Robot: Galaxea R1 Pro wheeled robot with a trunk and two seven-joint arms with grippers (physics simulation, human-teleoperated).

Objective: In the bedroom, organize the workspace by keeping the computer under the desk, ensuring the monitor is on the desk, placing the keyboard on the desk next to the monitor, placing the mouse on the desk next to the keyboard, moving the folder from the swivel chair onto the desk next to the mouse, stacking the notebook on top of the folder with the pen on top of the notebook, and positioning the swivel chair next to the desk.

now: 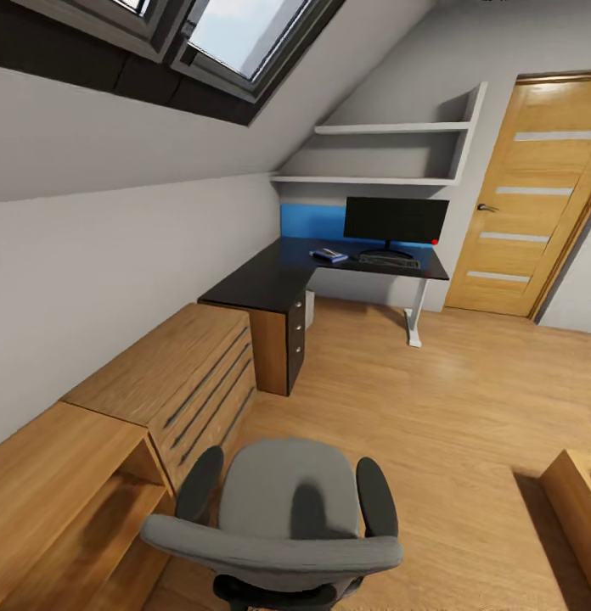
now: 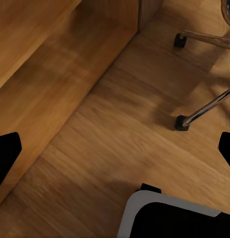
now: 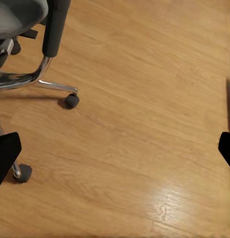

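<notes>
The swivel chair [image 1: 287,501] stands right below my head camera, grey seat bare, black armrests at either side, well away from the desk [image 1: 261,284]. On the far desk top are the monitor [image 1: 396,219], the keyboard [image 1: 389,261] in front of its foot, and the blue folder [image 1: 329,256] with something small and dark lying on it. A pale sliver of the computer [image 1: 310,311] shows under the desk beside the drawer unit. The left gripper [image 2: 115,148] hangs open over the floor near a chair castor [image 2: 182,123]. The right gripper [image 3: 115,153] is open above bare floor beside the chair's base [image 3: 71,100].
Low wooden cabinets [image 1: 160,382] line the left wall under the sloped ceiling. A wooden door [image 1: 533,195] is at the far right, wall shelves [image 1: 389,153] and a blue panel [image 1: 311,222] above the desk. Another wooden piece [image 1: 576,501] stands at the right edge. Open plank floor lies between chair and desk.
</notes>
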